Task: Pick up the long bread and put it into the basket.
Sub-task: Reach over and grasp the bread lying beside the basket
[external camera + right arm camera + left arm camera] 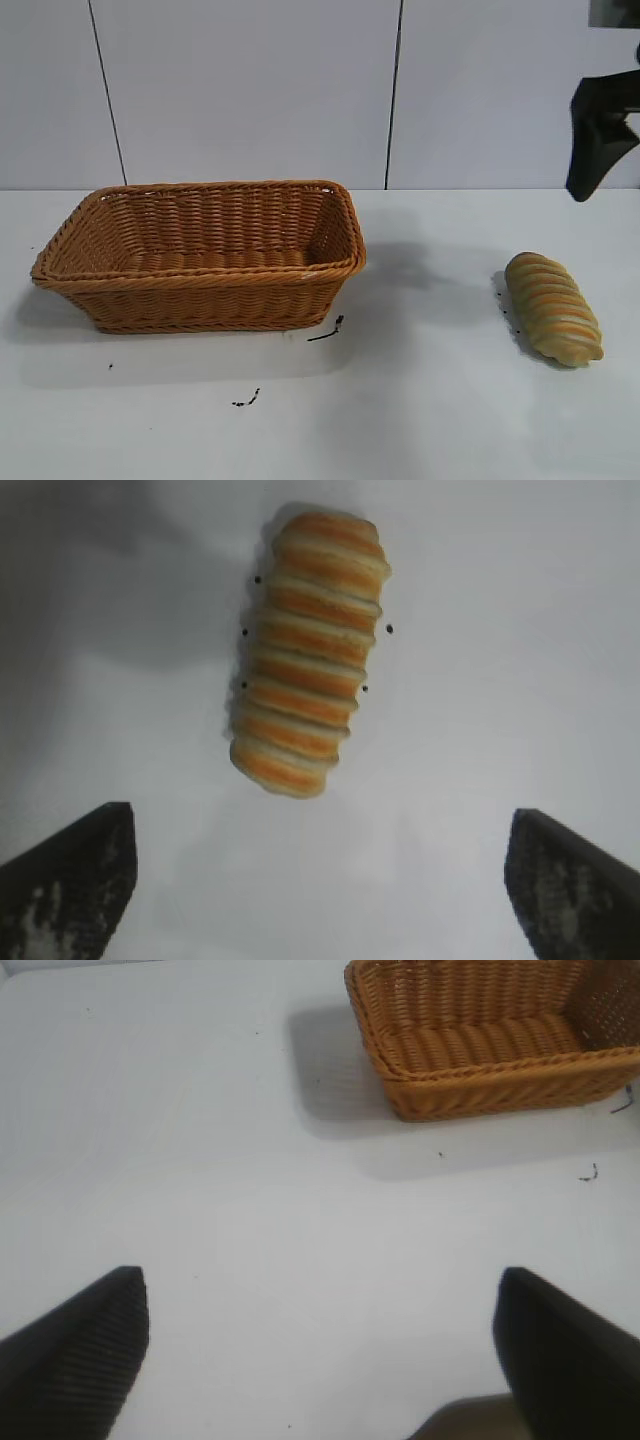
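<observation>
While the right pincer (320,880) hangs spread above the white surface (430,400), the long bread (552,307) lies untouched beneath it — well apart from the basket (200,255); left pincer (320,1345) spread too, holding nothing.

Robot lab test bench, bare white table (420,420), plain white panelled wall (250,90) behind
</observation>
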Robot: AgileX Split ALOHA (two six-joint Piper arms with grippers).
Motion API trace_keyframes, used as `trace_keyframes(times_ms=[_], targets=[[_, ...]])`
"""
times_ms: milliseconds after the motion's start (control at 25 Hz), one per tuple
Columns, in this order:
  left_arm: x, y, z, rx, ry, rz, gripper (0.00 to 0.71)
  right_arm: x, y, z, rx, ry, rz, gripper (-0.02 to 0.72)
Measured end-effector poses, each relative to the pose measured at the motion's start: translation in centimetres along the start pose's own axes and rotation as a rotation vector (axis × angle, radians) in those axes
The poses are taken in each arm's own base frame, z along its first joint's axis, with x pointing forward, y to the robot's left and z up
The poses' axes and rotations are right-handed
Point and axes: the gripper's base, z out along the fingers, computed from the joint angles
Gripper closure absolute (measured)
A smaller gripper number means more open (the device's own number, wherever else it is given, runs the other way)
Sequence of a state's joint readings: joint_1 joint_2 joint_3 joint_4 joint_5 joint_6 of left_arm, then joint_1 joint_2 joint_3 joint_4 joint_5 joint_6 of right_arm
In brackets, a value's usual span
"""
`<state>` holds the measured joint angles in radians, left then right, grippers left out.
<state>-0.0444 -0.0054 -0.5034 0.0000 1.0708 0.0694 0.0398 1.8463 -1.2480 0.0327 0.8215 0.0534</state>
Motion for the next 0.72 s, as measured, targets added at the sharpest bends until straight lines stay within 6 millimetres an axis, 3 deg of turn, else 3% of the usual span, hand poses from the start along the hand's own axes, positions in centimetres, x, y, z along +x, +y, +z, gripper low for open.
trace_keyframes(times_ms=[120,320,560,720], targets=[[0.0,0.0,0.0,0.000,0.000,0.000,0.014,0.0,-0.1,2.9,0.004,0.050,0.001,0.010],[0.0,0.0,0.0,0.000,0.000,0.000,0.014,-0.1,-0.2,6.0,0.007,0.066,-0.006,0.010],[0.0,0.0,0.0,0.000,0.000,0.000,0.014,-0.3,-0.2,7.9,0.007,0.044,-0.007,0.010],[0.0,0.0,0.0,0.000,0.000,0.000,0.014,-0.6,-0.2,8.0,0.006,0.016,-0.028,0.010]])
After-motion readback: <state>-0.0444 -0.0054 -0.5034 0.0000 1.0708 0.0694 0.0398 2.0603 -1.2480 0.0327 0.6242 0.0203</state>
